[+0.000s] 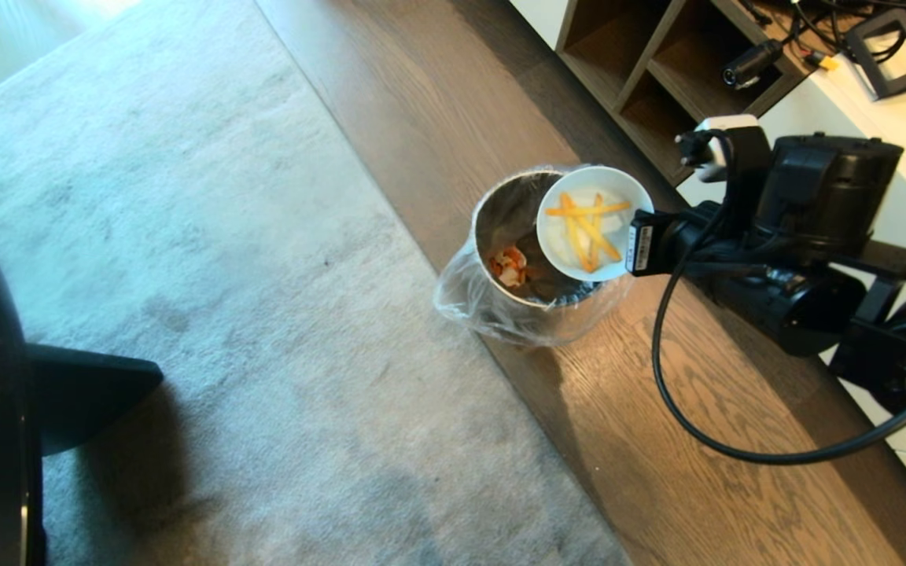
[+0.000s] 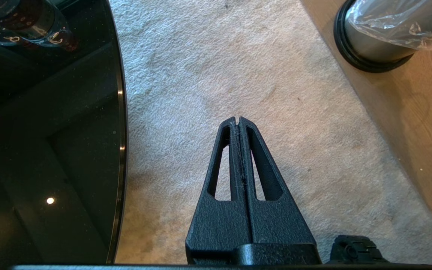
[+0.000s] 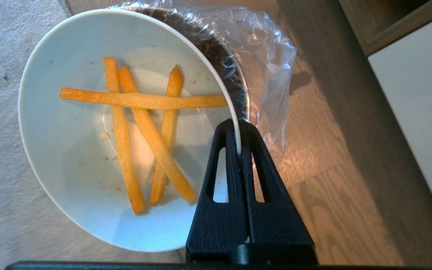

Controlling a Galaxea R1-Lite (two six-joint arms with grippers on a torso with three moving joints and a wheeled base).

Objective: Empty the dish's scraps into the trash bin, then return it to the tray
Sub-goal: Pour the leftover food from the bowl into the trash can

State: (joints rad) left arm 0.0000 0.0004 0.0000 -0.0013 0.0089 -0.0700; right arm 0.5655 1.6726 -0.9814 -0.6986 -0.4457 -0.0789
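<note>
so closest to you, the left gripper (image 2: 238,122) is parked over the carpet (image 2: 208,75), fingers pressed together on nothing. a bit further out, mid-right of the head view, your right gripper (image 3: 238,127) is pinched tight on the rim of the bowl (image 1: 594,223), holding it over the right side of the trash bin (image 1: 500,220). the fries (image 1: 588,228) all sit in the bowl, so nothing's dumped yet. there's already some orange and white food (image 1: 510,266) down in the bin. you've got the tip-out left, then the trip back to the tray, which isn't in view.
</note>
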